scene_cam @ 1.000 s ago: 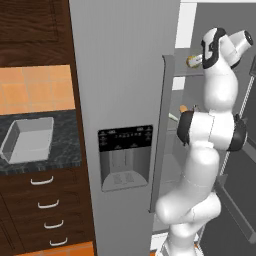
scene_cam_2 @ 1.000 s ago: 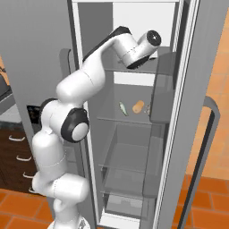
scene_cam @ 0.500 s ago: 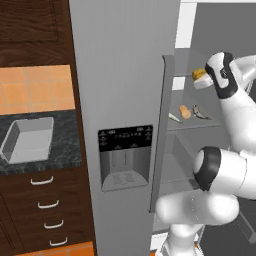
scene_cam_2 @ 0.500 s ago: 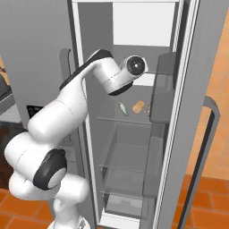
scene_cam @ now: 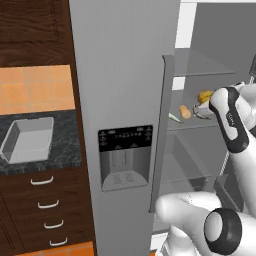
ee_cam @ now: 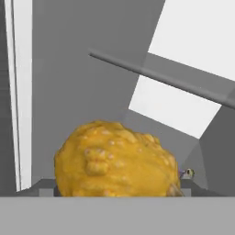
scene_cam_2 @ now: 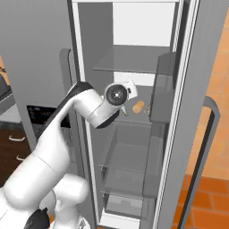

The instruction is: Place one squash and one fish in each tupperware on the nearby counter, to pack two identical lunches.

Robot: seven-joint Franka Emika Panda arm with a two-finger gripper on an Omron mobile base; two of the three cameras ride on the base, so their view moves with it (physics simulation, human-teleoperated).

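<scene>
In the hand view a bumpy yellow-orange squash (ee_cam: 114,160) sits right in front of the camera, held in my gripper (ee_cam: 117,190). The left base view shows that squash (scene_cam: 204,95) at my gripper (scene_cam: 210,101), inside the open fridge just above its middle shelf. On that shelf lie a second, tan squash (scene_cam: 186,112), a slim fish (scene_cam: 175,118) and a slim pale green item, (scene_cam: 203,115). The tan squash (scene_cam_2: 138,106) lies just right of my hand (scene_cam_2: 129,91) in the right base view. One light grey tupperware (scene_cam: 12,150) stands on the black counter (scene_cam: 67,150), far left; the other is out of view.
The closed fridge door with its dispenser panel (scene_cam: 125,160) stands between the shelves and the counter. The open right door with its handle (scene_cam_2: 210,147) flanks the compartment. Glass shelves (scene_cam_2: 129,62) lie above the hand and drawers (scene_cam_2: 129,165) below. Brown drawers (scene_cam: 42,210) sit under the counter.
My arm has folded down from the upper fridge shelf to middle-shelf height, carrying the yellow squash lower and slightly right. The shelf items and tray have not moved.
</scene>
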